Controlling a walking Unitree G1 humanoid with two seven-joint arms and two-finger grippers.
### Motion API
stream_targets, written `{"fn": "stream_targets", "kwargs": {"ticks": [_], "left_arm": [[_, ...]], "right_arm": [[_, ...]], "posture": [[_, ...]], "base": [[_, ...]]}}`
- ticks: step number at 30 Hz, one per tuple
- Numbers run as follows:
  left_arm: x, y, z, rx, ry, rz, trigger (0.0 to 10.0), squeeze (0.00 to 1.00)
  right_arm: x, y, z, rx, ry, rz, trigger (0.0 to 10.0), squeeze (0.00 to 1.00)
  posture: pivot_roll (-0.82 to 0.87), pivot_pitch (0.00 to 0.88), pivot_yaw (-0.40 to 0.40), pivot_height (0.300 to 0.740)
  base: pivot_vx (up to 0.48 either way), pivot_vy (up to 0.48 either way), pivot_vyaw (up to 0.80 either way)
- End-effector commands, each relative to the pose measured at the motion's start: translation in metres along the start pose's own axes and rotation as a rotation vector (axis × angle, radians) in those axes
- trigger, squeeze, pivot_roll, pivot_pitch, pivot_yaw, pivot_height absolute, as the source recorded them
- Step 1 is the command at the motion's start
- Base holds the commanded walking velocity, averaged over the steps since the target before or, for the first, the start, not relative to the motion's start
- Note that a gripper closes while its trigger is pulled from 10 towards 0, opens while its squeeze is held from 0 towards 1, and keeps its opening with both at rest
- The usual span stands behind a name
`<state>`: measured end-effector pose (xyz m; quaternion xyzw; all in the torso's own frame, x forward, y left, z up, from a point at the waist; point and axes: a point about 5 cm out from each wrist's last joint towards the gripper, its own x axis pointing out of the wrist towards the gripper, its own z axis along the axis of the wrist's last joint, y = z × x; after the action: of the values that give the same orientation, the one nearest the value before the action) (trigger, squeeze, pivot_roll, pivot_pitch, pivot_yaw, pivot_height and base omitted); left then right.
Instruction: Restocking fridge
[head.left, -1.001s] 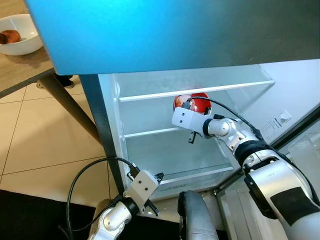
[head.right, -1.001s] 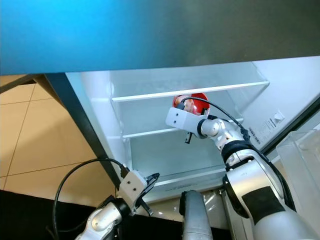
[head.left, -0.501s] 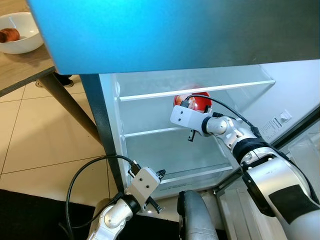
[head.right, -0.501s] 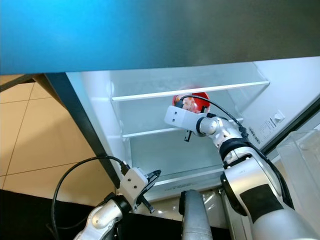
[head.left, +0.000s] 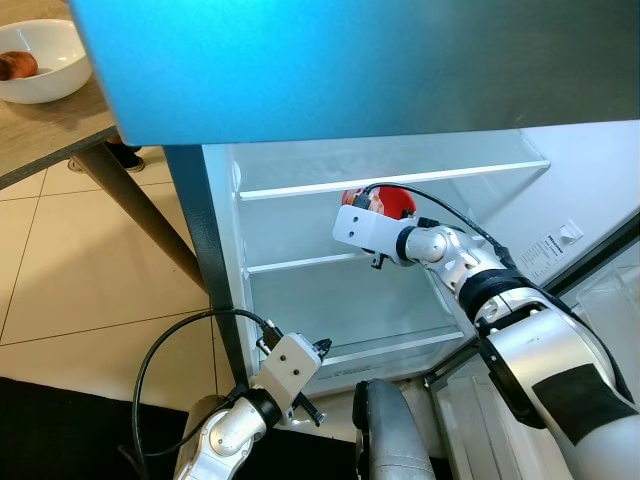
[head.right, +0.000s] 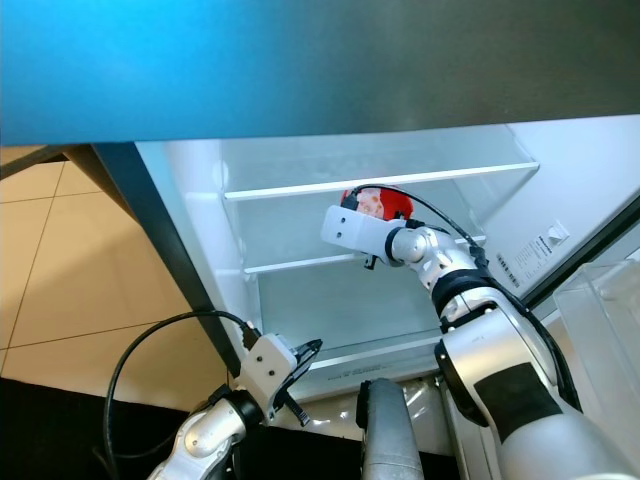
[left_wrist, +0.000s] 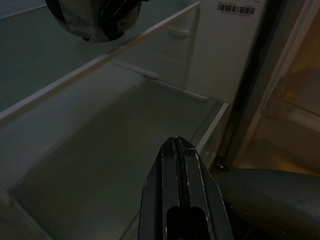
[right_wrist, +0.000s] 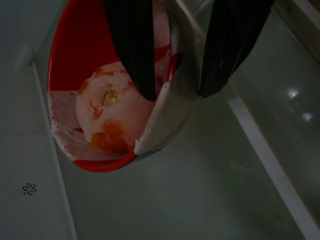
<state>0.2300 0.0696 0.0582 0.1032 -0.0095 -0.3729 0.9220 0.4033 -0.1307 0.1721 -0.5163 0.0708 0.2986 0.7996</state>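
While the left gripper (left_wrist: 182, 150) hangs low with fingers pressed together before the fridge (head.left: 300, 260), right gripper (right_wrist: 175, 85) stands open astride the red bowl's (right_wrist: 100, 100) rim, one finger inside, bowl on the glass shelf (head.left: 290, 263) beyond

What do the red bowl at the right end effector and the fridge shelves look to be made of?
The red bowl looks like glossy plastic: even colour, thin rim, a soft sheen. A white, thin, creased sheet inside it is probably paper or film. The right end effector is open around the bowl's rim. The fridge shelves look like clear glass with white plastic front trim: you see through them, and they reflect light. Clear plastic is possible.
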Motion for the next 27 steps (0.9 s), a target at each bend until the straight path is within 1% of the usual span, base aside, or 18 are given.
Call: {"fn": "stream_targets", "kwargs": {"ticks": [1,5,8,9,10,12,16,22,24,27], "left_arm": [[0.000,-0.005,-0.001,-0.017,0.011,-0.008,10.0,0.00],[0.000,-0.003,0.000,-0.013,0.008,-0.006,10.0,0.00],[0.000,-0.001,0.001,-0.010,0.005,-0.003,10.0,0.00],[0.000,0.000,0.001,-0.010,0.005,-0.001,10.0,0.00],[0.000,0.000,0.001,-0.010,0.005,-0.001,10.0,0.00],[0.000,0.001,0.001,-0.009,0.005,0.000,10.0,0.00],[0.000,0.001,0.001,-0.007,0.006,-0.009,10.0,0.00],[0.001,0.001,0.001,-0.005,0.007,-0.022,10.0,0.00],[0.002,0.002,0.001,-0.003,0.006,-0.025,10.0,0.00],[0.002,0.002,0.001,-0.002,0.005,-0.025,10.0,0.00]], "right_arm": [[-0.001,-0.002,-0.003,0.010,0.010,-0.022,10.0,0.00],[-0.003,-0.007,-0.004,0.030,0.003,-0.045,10.0,0.00],[-0.006,-0.012,-0.006,0.099,-0.021,-0.054,10.0,0.00],[-0.008,-0.014,-0.007,0.147,-0.038,-0.049,10.0,0.00],[-0.008,-0.014,-0.007,0.147,-0.038,-0.049,10.0,0.00],[-0.010,-0.015,-0.008,0.203,-0.061,-0.040,10.0,0.00],[-0.014,-0.013,-0.014,0.265,-0.097,-0.011,10.0,0.00],[-0.016,-0.009,-0.018,0.284,-0.127,0.020,10.0,0.00],[-0.016,-0.005,-0.018,0.290,-0.154,0.037,10.0,0.00],[-0.016,-0.004,-0.017,0.296,-0.177,0.042,10.0,0.00]], "posture": [[-0.05,0.239,-0.114,0.593],[-0.05,0.238,-0.116,0.593],[-0.05,0.234,-0.115,0.593],[-0.06,0.233,-0.112,0.593],[-0.06,0.233,-0.112,0.593],[-0.06,0.232,-0.108,0.593],[-0.07,0.231,-0.098,0.593],[-0.07,0.231,-0.086,0.593],[-0.07,0.229,-0.086,0.593],[-0.07,0.228,-0.085,0.593]], "base": [[0.000,0.000,0.00],[0.000,0.000,0.00],[0.000,0.000,0.00],[0.000,0.000,0.00],[0.000,0.000,0.00],[0.000,0.000,0.00],[0.000,0.000,0.00],[0.000,0.000,0.00],[0.000,0.000,0.00],[0.000,0.000,0.00]]}}
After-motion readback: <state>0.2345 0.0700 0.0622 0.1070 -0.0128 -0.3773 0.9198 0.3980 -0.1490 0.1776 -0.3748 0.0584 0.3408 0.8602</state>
